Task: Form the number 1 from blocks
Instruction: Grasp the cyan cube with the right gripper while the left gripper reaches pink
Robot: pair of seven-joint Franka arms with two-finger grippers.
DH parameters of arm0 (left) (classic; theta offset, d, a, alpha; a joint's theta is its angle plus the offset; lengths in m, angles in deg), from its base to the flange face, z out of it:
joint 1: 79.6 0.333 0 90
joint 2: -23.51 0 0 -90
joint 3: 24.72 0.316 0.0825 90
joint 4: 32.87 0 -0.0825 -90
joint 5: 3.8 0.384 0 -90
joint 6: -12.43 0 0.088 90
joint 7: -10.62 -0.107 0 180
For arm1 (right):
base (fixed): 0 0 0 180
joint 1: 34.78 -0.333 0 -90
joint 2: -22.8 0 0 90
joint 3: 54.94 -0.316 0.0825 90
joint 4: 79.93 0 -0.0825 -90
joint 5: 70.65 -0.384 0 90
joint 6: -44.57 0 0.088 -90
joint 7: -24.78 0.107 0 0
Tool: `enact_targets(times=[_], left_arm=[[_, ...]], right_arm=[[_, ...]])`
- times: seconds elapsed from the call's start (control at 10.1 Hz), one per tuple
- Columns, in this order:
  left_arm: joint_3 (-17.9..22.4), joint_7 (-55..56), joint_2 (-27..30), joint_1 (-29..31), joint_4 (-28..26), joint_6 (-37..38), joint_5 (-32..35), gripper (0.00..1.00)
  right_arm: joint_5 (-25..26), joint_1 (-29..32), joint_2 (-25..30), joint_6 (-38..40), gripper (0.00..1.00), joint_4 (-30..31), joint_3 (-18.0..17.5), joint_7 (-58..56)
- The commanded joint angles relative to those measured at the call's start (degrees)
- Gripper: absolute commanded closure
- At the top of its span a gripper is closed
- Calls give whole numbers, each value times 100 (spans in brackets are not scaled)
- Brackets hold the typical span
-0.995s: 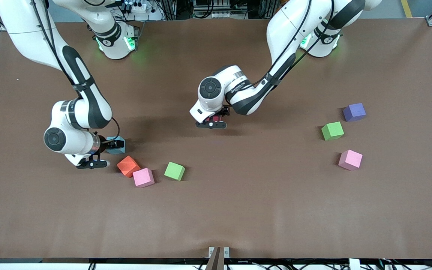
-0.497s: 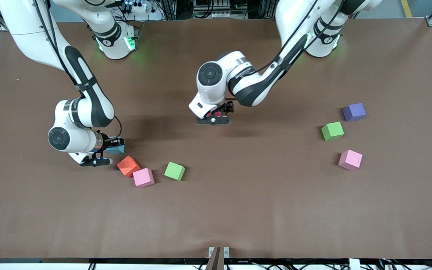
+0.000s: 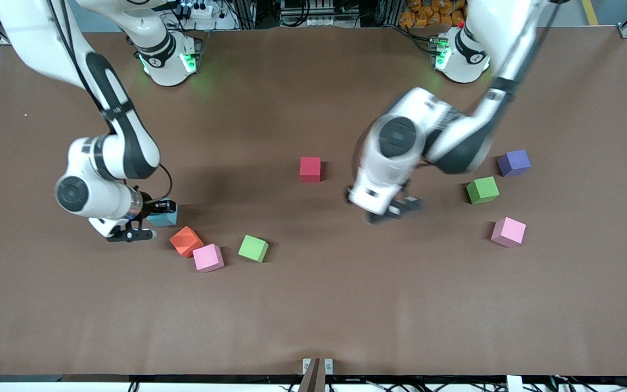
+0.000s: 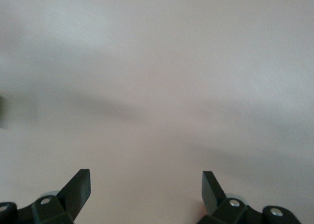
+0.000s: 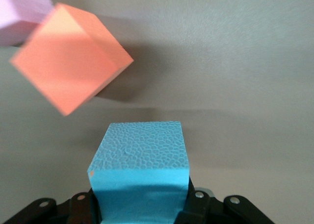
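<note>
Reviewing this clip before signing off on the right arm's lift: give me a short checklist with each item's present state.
1. right gripper shut on the light blue block: ok.
2. orange block apart from the held block: ok, a gap shows in the right wrist view.
3. red block set down mid-table, alone: ok.
4. left gripper open and holding nothing: ok.
5. Left arm away from the right arm's end of the table: ok.
6. Block lifted off the table: cannot tell.
</note>
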Motion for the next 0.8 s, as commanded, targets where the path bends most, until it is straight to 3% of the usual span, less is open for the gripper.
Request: enact_targets(times=[0.0, 0.1, 0.3, 0.7], left_arm=[[-120, -316, 398, 671, -634, 34, 123, 0], [-128, -413, 660, 865, -1010, -1, 114, 0], [-155, -798, 1214, 1269, -1854, -351, 36, 0], [-155, -2747, 1330, 2542, -2200, -441, 26, 0]], right_arm=[[-72, -615, 630, 210, 42, 156, 332, 480], [-72, -1045, 622, 123, 43, 112, 517, 796], [-81, -1670, 560, -1, 43, -98, 554, 1848], [-116, -2533, -45, -184, 43, -801, 554, 3187]])
